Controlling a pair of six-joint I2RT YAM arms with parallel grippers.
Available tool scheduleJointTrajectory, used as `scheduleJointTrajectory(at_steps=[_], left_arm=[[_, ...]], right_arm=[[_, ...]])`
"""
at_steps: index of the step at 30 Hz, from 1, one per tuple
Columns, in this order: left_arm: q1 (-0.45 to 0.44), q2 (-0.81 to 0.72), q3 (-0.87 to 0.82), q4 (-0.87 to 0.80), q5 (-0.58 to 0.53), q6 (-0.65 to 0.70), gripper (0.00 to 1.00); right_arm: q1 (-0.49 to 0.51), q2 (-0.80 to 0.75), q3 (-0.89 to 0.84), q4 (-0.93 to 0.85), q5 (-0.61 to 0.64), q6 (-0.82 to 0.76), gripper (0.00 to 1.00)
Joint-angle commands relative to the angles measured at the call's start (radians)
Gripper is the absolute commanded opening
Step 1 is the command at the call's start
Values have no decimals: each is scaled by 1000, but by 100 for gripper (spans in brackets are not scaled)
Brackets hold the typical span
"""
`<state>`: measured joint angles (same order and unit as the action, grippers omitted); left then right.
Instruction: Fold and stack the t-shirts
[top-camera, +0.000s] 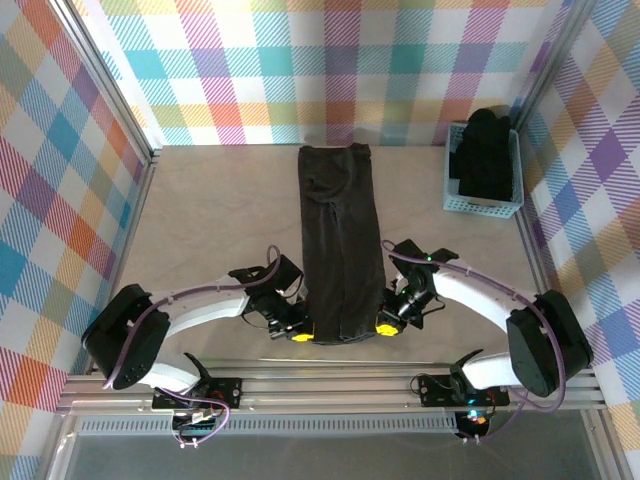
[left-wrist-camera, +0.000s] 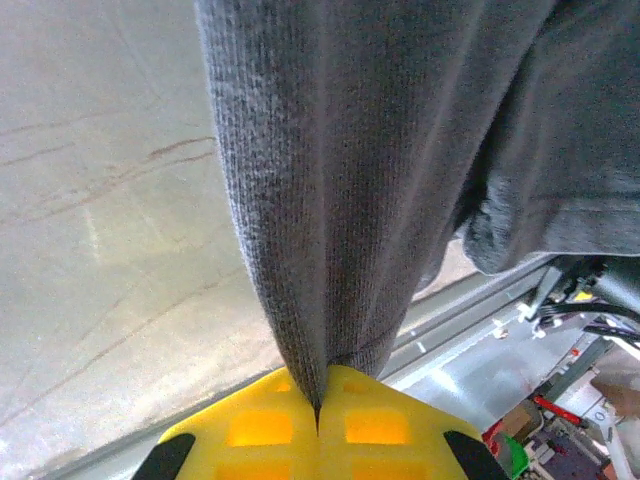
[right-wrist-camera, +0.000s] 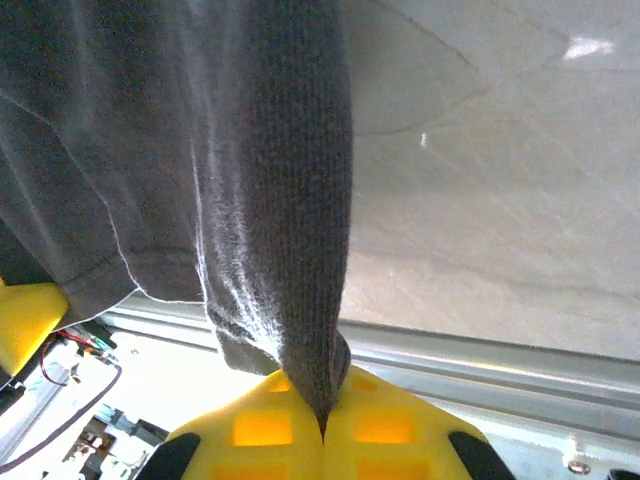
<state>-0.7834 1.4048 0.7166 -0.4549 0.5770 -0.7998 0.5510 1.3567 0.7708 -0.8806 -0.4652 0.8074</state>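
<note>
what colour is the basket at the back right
Light blue basket, best in the top external view.

We see a beige table (top-camera: 220, 220) carrying a long black t-shirt (top-camera: 340, 230) down its middle and a light blue basket (top-camera: 483, 207) in its far right corner.

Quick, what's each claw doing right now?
Left gripper: shut on the black t-shirt, near-left corner.
Right gripper: shut on the same t-shirt, near-right corner.

Bright even light, sharp overhead, soft close-ups
</note>
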Motion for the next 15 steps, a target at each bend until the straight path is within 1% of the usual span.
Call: scheduleJointTrajectory(at_steps=[1,3,6,9,15], left_arm=[[-12,-73,74,-65,-53,-28,0],[5,-89,103,-59,-95,-48,0],[55,-74,152,-2,-127,-73,0],[124,2,230,59,-133,-91,0],[248,192,482,34,-178,-57,0]], right_arm=[[-25,-8,105,-74,21,0,0],[-64,5,167,-92,33,-14,0],[-114,73,290,-110,32,-57,0],[-146,173,426,-118,22,-92,0],[-224,392,706,-131,41,-135,0]])
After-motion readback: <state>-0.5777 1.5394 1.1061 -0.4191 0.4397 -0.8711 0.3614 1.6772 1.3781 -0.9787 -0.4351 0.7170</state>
